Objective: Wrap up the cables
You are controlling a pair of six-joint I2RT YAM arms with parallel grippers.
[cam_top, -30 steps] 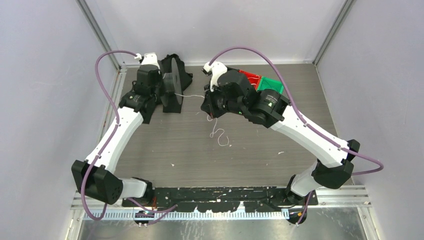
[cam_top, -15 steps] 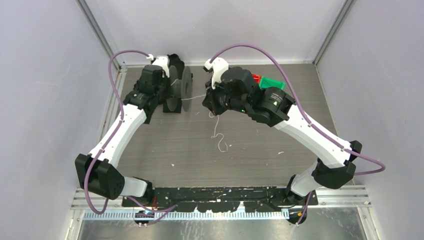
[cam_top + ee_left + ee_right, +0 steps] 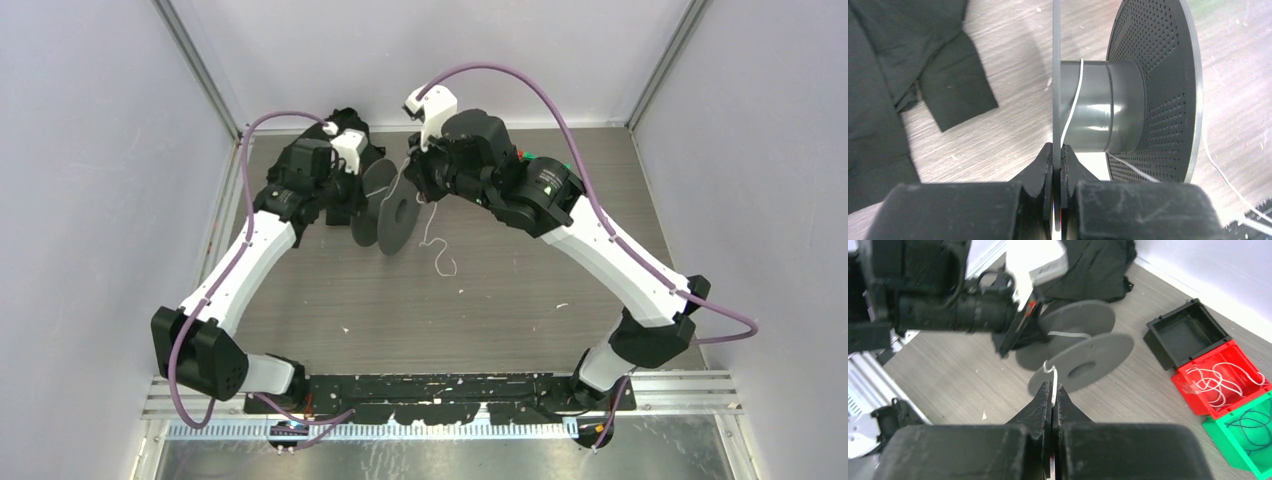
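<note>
A dark grey spool [image 3: 392, 212] with two perforated flanges is held off the table. My left gripper [image 3: 1057, 150] is shut on the thin edge of one flange [image 3: 1056, 60]. A thin white cable [image 3: 1075, 95] crosses the spool's hub [image 3: 1103, 112]. My right gripper [image 3: 1053, 388] is shut on this cable [image 3: 1053, 380] above the spool [image 3: 1083, 356]. In the top view the right gripper [image 3: 408, 183] is right beside the spool. The cable's loose tail [image 3: 437, 255] hangs in curls onto the table.
A black cloth [image 3: 1093, 265] lies at the back left, also in the left wrist view [image 3: 888, 75]. At the back right stand an empty black bin [image 3: 1185, 332], a red bin [image 3: 1220, 377] with white cables and a green bin [image 3: 1248, 432] with dark wires.
My left gripper has carried the spool from the back left toward the middle and turned it. My right gripper has moved back with the cable; the loose tail has been dragged back.
</note>
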